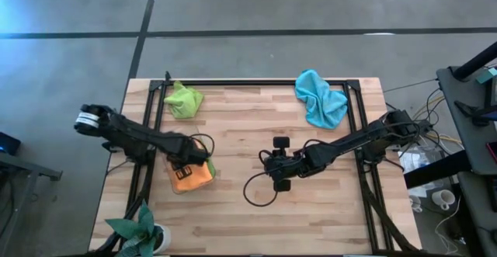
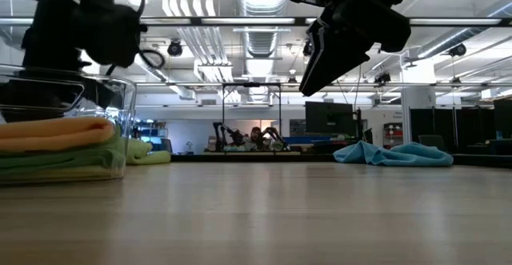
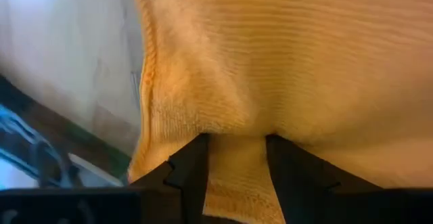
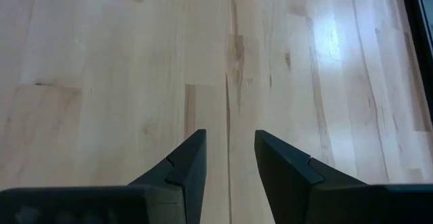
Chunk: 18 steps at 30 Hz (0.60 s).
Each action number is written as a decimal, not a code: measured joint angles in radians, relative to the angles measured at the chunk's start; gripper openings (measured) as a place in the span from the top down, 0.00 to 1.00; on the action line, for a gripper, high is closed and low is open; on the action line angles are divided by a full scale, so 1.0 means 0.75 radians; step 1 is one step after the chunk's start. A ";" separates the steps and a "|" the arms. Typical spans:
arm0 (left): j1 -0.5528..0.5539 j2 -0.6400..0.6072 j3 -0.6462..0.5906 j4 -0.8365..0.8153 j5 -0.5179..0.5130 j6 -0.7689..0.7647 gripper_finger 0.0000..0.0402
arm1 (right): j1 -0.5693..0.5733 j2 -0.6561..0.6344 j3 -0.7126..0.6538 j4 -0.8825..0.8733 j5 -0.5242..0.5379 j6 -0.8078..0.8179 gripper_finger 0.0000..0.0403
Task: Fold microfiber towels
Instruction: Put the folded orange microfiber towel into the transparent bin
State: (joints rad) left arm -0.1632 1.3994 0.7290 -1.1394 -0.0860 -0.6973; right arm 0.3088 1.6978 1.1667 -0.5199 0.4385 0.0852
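Now | left jaws point(image 3: 233, 163) parted over orange towel point(image 3: 284, 61) | right jaws point(image 4: 229, 158) parted, empty

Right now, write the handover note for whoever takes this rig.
Left hand: down on the orange towel, fingers astride a fold of it; grip not certain.
Right hand: open, empty, over bare table mid-board.
Done: orange lies folded on a green and yellowish stack in the clear container.
Left: lime green towel and light blue towel, both crumpled at the far edge.
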 joint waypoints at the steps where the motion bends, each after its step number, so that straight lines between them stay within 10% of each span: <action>1: 0.000 0.005 0.034 -0.031 -0.001 0.027 0.66 | 0.000 0.000 0.000 0.000 0.000 0.001 0.69; 18: -0.034 -0.008 0.209 0.226 -0.015 0.274 0.66 | 0.000 0.000 -0.023 -0.031 -0.001 0.001 0.69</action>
State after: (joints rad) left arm -0.1890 1.3937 0.8860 -0.9697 -0.0973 -0.4914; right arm 0.3088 1.6978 1.1495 -0.5434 0.4377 0.0858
